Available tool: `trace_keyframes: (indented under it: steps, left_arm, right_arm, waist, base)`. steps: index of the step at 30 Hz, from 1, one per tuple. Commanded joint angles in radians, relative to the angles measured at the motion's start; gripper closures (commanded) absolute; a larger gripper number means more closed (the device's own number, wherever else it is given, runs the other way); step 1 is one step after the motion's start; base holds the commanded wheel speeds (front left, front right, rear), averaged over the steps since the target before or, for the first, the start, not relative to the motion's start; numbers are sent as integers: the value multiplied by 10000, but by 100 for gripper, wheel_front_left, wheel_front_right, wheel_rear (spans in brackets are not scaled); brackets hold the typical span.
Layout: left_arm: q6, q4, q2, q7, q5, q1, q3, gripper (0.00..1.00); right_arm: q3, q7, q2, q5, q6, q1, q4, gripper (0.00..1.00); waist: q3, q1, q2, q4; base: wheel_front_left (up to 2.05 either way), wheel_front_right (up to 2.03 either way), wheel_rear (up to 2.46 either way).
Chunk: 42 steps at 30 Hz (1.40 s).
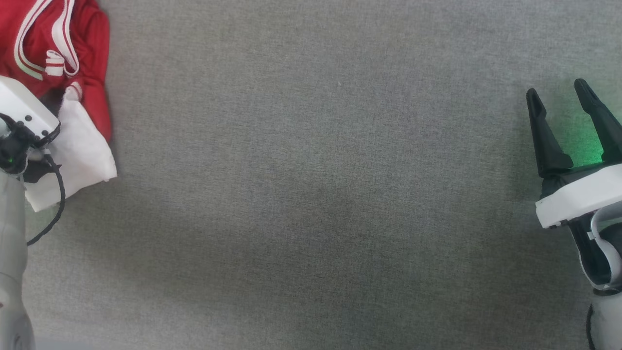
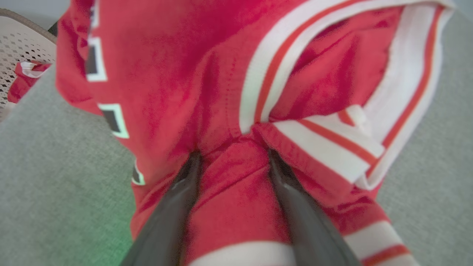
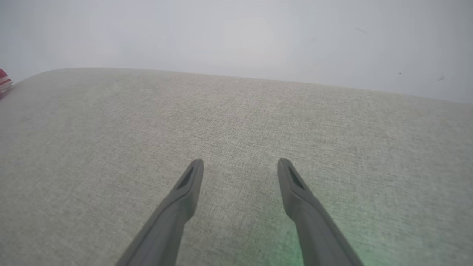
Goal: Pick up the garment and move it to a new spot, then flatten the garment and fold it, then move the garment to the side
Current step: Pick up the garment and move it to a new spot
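Observation:
The garment (image 1: 87, 58) is a red jersey with white-striped trim, lying bunched at the far left of the grey surface, with a white sleeve (image 1: 82, 150) spread toward me. My left wrist (image 1: 24, 116) hangs over it and hides the fingers in the head view. In the left wrist view the garment (image 2: 166, 74) is close up, showing black-and-white lettering. My left gripper (image 2: 233, 155) is open, its tips pushed into the red folds with cloth between them. My right gripper (image 1: 556, 88) is open over bare surface at the far right, with nothing between the fingers (image 3: 240, 162).
The grey cloth-covered table (image 1: 316, 194) stretches wide between the two arms. Its far edge (image 3: 236, 75) meets a pale wall. A white perforated basket (image 2: 22, 48) stands beyond the table's left side, with a red-and-white cloth (image 2: 22, 79) in it.

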Motion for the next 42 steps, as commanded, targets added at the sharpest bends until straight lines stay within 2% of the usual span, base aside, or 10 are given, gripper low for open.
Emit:
trace_keyframes:
  steps: [1,9,15,21,29,34,42]
  left_arm:
    - [-3,473,-430,48,-7,713,-74,100]
    - [-699,-563,530,-1915,458,104,-532,100]
    - [-805,-1604,898,-2367,504,22,-1241,100]
    - [-792,-3237,1334,-1904,167,360,-2237,100]
    - [-793,-5518,1841,-826,-48,744,-2867,100]
    - [-455,-7153,1919,20,-164,1230,-3016,100]
    - [173,-9677,2100,1108,-358,2131,-3147,100]
  right_arm:
    - [-3,-17,52,-52,-1,40,13,0]
    - [-309,-408,325,-5,0,266,530,0]
    - [-391,-656,588,13,0,553,991,0]
    - [-555,-859,894,26,0,943,1344,0]
    - [-724,-1050,1280,60,0,1327,1555,0]
    - [-829,-1127,1393,42,-1,1465,1637,0]
    - [-993,-1193,1429,18,-1,1634,1687,0]
  waist:
    - [-102,0,-1,39]
    - [-1215,0,-1,317]
    - [-2261,0,-1,492]
    - [-3279,0,-1,682]
    - [-4235,0,-1,658]
    - [-4649,0,-1,383]
    - [-4920,0,-1,-435]
  base:
    - [0,0,0]
    - [0,0,0]
    - [0,0,0]
    - [0,0,0]
    - [0,0,0]
    - [0,0,0]
    - [0,0,0]
